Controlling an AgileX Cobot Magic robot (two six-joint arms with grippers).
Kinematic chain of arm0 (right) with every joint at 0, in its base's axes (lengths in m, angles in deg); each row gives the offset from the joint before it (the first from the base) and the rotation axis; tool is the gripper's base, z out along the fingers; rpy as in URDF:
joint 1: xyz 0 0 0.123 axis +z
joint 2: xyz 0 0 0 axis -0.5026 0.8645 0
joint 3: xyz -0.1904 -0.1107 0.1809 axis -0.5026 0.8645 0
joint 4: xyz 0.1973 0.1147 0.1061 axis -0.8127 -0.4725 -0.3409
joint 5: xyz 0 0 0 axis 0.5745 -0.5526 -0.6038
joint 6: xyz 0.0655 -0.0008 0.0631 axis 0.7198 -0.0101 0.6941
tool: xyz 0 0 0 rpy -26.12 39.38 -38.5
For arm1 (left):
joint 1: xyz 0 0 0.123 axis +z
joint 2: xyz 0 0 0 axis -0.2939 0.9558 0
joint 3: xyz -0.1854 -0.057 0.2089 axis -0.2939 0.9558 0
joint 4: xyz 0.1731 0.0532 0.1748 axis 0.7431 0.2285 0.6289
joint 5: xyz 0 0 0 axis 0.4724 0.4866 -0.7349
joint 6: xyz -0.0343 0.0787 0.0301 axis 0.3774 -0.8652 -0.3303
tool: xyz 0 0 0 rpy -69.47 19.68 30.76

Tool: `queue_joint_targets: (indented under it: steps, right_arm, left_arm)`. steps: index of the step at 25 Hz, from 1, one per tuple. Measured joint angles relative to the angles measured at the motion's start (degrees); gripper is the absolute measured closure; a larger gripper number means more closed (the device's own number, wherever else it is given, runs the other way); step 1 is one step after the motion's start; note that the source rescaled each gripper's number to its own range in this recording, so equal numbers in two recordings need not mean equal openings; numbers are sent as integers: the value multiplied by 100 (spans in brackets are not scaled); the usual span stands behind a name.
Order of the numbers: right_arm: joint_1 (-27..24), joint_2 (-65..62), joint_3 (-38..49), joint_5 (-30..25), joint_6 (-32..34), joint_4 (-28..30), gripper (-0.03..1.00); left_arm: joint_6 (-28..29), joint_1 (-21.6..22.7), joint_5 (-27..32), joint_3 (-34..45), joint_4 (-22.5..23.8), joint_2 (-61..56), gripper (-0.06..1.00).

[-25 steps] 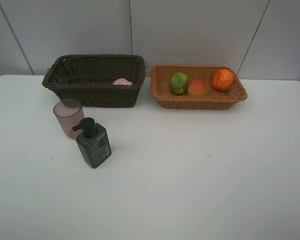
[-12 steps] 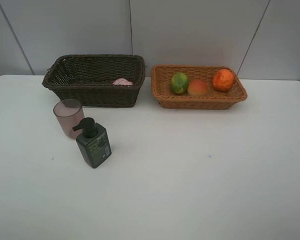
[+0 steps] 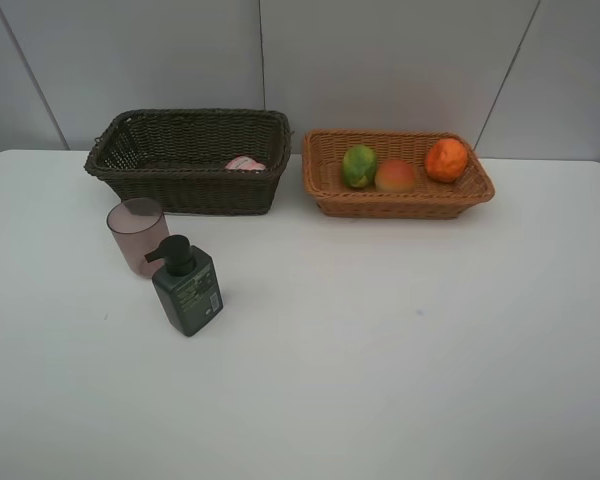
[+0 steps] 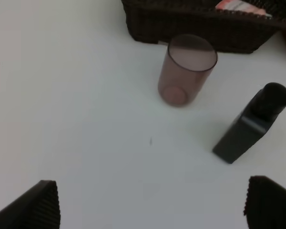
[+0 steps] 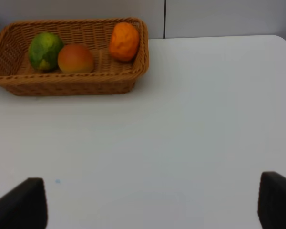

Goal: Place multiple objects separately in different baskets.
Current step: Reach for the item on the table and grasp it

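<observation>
The worktop (image 3: 400,360) is white and fills the lower part of the high view.

The dark basket (image 3: 195,192) stands at upper left of the high view. The light basket (image 3: 400,206) stands at upper right of centre, just beside it, with a narrow gap between them.

Contents:
- Dark basket: the pink bottle (image 3: 245,163) lies at the right end. Only its top shows above the front wall.
- Light basket: green fruit (image 3: 359,166), peach (image 3: 395,176) and orange (image 3: 446,159) lie in a row from left to right. The fruit and peach touch. The orange lies apart at the right end.

The cup (image 3: 137,236) stands upright on the worktop at left of centre, in front of the dark basket. The pump bottle (image 3: 187,288) stands upright near it, lower and to the right. The left wrist view shows a gap between them.

The left hand (image 4: 152,205) is released, with its fingers spread wide and nothing between them. The cup and pump bottle lie ahead of it.

The right hand (image 5: 150,202) is released and empty over bare worktop. The light basket lies well ahead of it.
</observation>
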Motion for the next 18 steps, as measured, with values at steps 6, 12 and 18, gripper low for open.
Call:
queue_joint_targets:
  steps: [6,12,18]
  right_arm:
    - [0,0,0,0,0,0,2]
    - [0,0,0,5,0,0,2]
    - [0,0,0,5,0,0,2]
  left_arm:
    - [-727,0,-121,-550,55,2167,-6]
    - [-1102,0,-262,-1240,55,4120,-6]
    - [-1102,-287,-649,-1676,234,5503,-6]
